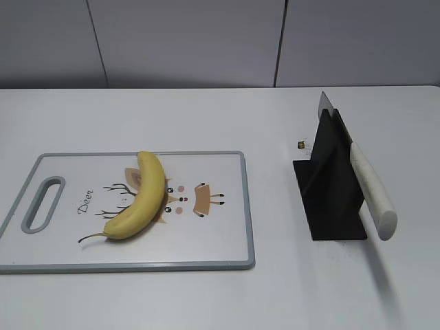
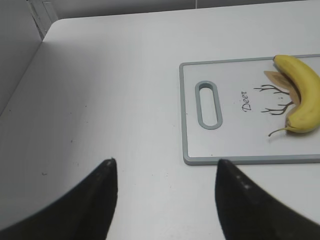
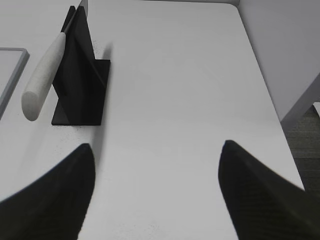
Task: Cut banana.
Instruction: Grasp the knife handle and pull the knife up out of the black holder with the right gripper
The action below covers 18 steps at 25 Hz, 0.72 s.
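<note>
Well beyond both spread, empty jaws, banana (image 1: 141, 199) on cutting board (image 1: 220, 240).

Lab-like test bench, bare white table (image 1: 206, 117), plain grey wall panels (image 1: 185, 41)

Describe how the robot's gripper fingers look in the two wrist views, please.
Only the fingers show. The left gripper has two black, matte fingers that taper to blunt tips. The right gripper has the same dark wedge-shaped fingers, with a faint woven sheen. No cables, markings or arm links are in view.
</note>
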Motion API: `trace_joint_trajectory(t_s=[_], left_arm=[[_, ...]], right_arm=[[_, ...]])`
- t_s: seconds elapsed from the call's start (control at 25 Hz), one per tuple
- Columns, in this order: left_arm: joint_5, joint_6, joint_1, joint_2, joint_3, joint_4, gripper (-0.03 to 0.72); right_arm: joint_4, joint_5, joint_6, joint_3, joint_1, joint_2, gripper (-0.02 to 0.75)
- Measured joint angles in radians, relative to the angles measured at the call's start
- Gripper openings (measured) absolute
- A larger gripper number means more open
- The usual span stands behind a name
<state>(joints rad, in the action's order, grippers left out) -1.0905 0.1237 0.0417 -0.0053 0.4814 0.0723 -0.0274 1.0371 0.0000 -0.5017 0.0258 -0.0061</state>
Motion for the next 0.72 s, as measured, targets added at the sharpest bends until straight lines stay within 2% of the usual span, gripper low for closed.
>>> trace_joint_trajectory(t_s=[0.72], left_arm=[[0.000,0.000,0.000,0.000,0.000,0.001,0.591]], right_arm=[[0.000,0.000,0.000,0.000,0.000,0.000,0.582]])
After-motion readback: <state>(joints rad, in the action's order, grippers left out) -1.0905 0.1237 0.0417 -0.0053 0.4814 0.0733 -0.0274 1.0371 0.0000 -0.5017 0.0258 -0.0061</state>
